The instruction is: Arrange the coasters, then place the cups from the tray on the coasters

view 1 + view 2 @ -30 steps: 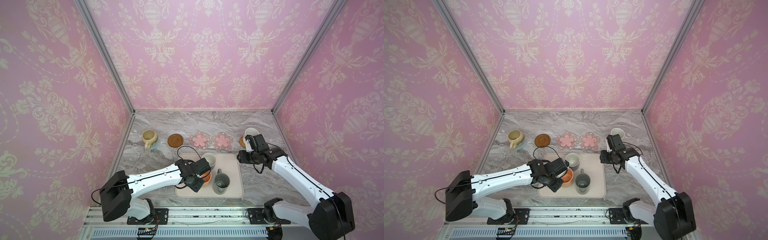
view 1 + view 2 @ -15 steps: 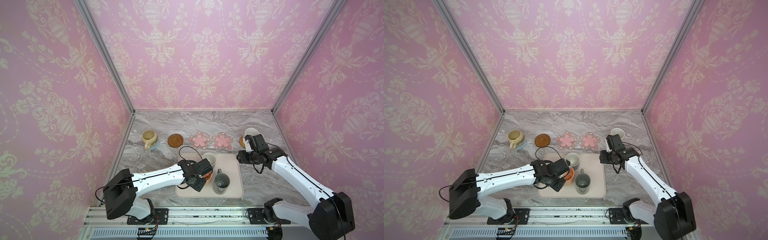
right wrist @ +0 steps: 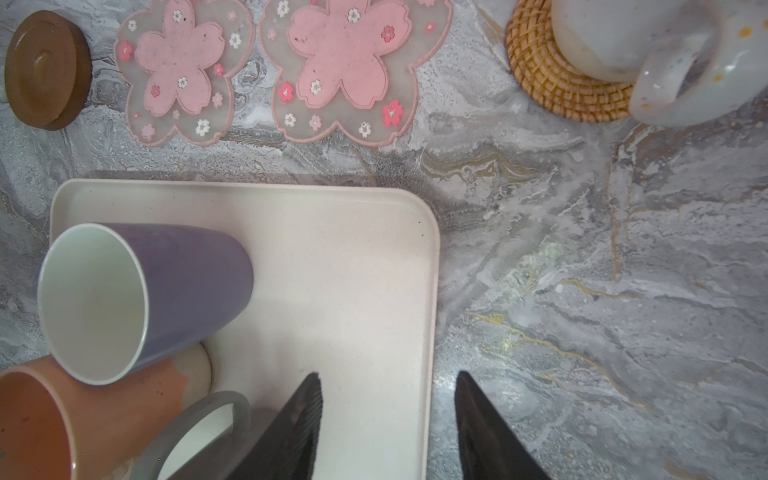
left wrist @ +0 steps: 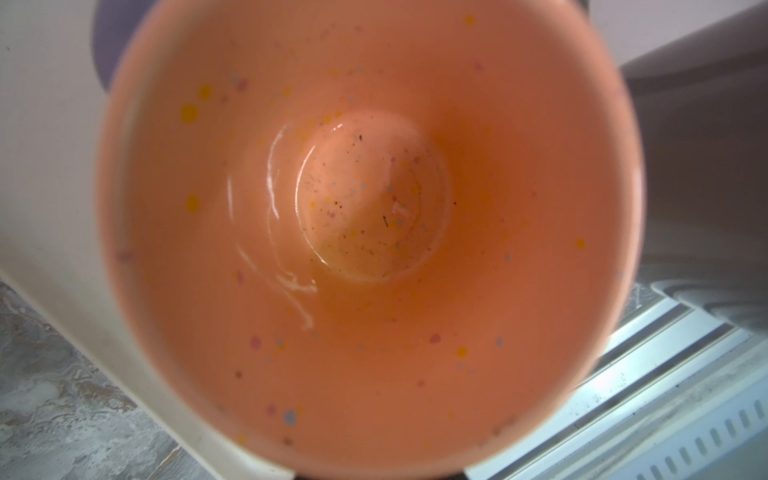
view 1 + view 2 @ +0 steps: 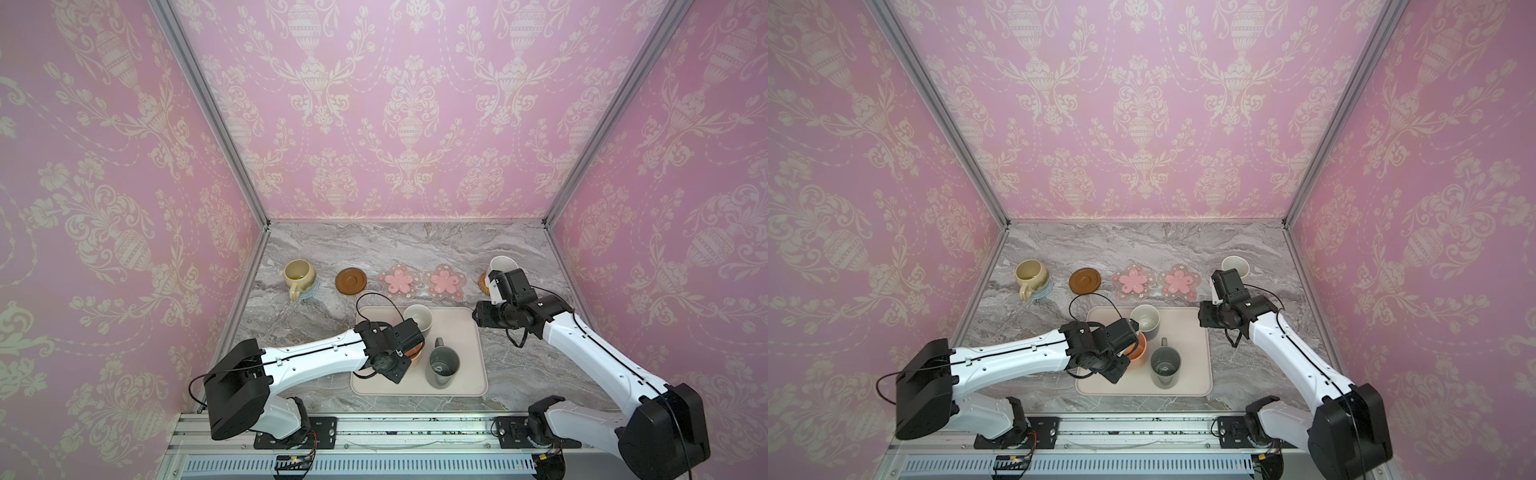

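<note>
Left gripper [image 5: 1128,343] over peach-orange mug [image 5: 1140,354]

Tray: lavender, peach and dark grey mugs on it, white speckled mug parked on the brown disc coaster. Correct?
No. The white speckled mug sits on the tan rattan coaster, not the brown disc coaster, which is bare; the right wrist view shows it. The lavender mug, peach mug and dark grey mug are on the tray, as you say.

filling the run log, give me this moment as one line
left gripper at peach mug on tray, grip unclear | right gripper open, empty | placed: olive mug, white mug | on tray: three mugs
</note>
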You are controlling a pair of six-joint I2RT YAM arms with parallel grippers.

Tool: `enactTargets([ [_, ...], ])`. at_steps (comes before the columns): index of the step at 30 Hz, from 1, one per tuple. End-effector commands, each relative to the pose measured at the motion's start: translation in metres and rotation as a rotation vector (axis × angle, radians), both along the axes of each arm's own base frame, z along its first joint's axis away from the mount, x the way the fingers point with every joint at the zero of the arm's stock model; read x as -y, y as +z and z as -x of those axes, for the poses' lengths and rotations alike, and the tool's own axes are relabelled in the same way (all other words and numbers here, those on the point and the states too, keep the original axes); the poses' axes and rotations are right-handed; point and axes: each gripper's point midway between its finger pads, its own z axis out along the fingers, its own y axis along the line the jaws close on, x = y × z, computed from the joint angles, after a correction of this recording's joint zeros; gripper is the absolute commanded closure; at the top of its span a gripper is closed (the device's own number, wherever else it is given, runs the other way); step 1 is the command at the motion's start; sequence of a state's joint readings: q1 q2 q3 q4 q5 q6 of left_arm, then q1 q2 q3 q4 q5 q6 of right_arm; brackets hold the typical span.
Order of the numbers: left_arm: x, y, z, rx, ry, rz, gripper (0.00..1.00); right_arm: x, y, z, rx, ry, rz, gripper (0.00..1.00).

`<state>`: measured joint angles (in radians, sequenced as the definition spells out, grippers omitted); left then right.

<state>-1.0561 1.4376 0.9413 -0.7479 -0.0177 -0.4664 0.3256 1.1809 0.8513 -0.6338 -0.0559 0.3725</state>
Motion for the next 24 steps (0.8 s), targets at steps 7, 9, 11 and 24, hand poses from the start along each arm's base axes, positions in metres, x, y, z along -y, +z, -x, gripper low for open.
enactTargets([
  [7,-0.027,0.019,0.001,0.051,0.060,-0.021,1.00,-0.005,0.002,0.004,-0.009,-0.008,-0.017,0.46],
  [9,-0.032,0.024,0.003,0.050,0.061,-0.027,1.00,-0.005,0.002,0.004,-0.008,-0.009,-0.017,0.46],
  [11,-0.039,0.028,0.003,0.059,0.075,-0.047,1.00,-0.006,0.002,0.004,-0.006,-0.008,-0.018,0.46],
  [24,-0.062,0.058,-0.009,0.145,0.154,-0.061,1.00,-0.005,0.000,0.006,-0.007,-0.001,-0.006,0.46],
])
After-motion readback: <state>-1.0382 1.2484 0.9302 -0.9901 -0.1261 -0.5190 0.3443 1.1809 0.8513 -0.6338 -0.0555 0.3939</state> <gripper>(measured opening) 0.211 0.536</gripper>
